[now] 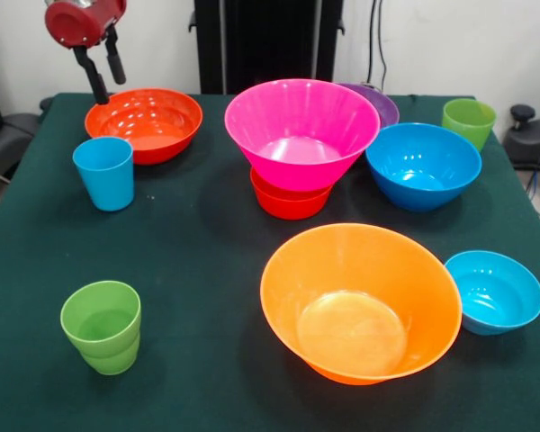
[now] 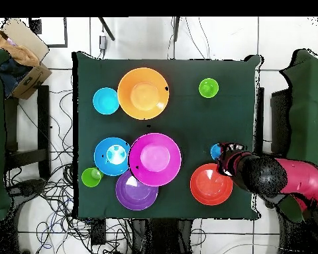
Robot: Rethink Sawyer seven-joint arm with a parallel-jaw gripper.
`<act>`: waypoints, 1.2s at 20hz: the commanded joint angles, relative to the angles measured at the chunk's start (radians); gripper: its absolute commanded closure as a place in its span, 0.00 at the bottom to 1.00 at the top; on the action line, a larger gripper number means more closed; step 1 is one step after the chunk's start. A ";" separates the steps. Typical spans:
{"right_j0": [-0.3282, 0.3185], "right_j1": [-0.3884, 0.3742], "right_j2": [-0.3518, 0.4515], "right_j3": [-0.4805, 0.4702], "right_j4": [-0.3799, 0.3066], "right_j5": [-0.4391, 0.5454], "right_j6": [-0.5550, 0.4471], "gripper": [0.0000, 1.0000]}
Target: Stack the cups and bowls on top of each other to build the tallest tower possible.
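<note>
My gripper [image 1: 110, 88] hangs open and empty at the far left, high above the table, by the near left side of the medium red-orange bowl [image 1: 144, 121]. In the overhead view the gripper [image 2: 228, 159] is beside that bowl [image 2: 211, 184]. The sky blue cup [image 1: 104, 173] stands upright in front of that bowl. The large pink bowl [image 1: 301, 130] sits on the small red-orange bowl [image 1: 290, 202], a pile of two. The purple bowl [image 1: 379, 103] is behind it and the blue bowl [image 1: 423, 165] to its right. The large orange bowl [image 1: 360, 301] and small blue bowl [image 1: 497, 290] are near. One lime green cup [image 1: 468, 121] is far right, one [image 1: 102, 326] near left.
The dark green table [image 1: 198, 261] carries all of it. The black pedestal [image 1: 265, 40] stands at the far side. Chairs [image 2: 301, 99] and a cardboard box [image 2: 19, 56] stand around the table in the overhead view.
</note>
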 commanded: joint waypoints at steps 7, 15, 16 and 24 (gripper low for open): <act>0.011 0.096 -0.053 -0.079 -0.082 0.024 0.008 0.00; -0.012 0.196 -0.047 -0.180 -0.111 0.051 -0.075 0.00; -0.012 0.207 -0.049 -0.188 -0.120 0.043 -0.076 0.00; -0.021 0.219 -0.042 -0.214 -0.132 0.056 -0.104 0.00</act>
